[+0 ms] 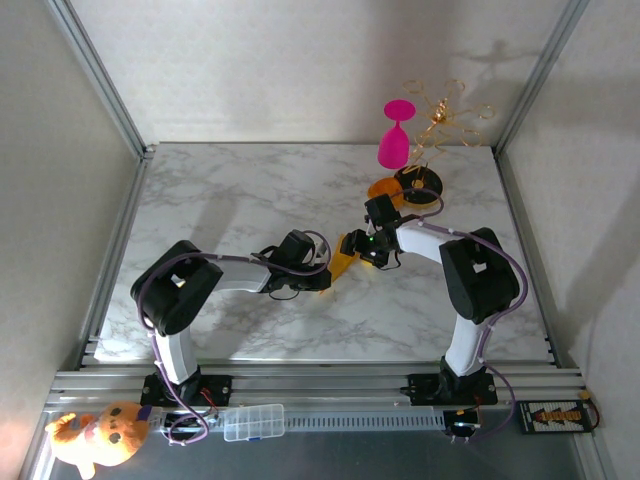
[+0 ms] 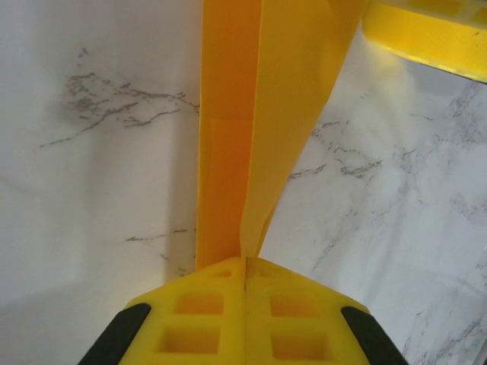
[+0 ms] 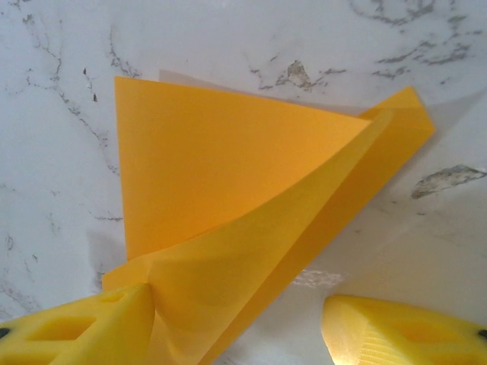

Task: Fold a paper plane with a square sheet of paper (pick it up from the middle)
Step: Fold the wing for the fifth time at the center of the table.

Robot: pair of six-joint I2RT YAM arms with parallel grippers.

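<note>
Left claw [image 2: 245, 266] low, tight on paper [image 2: 259, 114]

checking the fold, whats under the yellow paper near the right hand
Marble table shows all round the folded paper, with a shadow beside its raised edge. The patch directly beneath the sheet is covered.

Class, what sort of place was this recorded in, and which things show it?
Probably a robotics lab test cell: white panels in an aluminium frame enclose a marble-patterned table, a left arm and a right arm are bolted at its near edge, and props like a pink goblet stand at the back.
</note>
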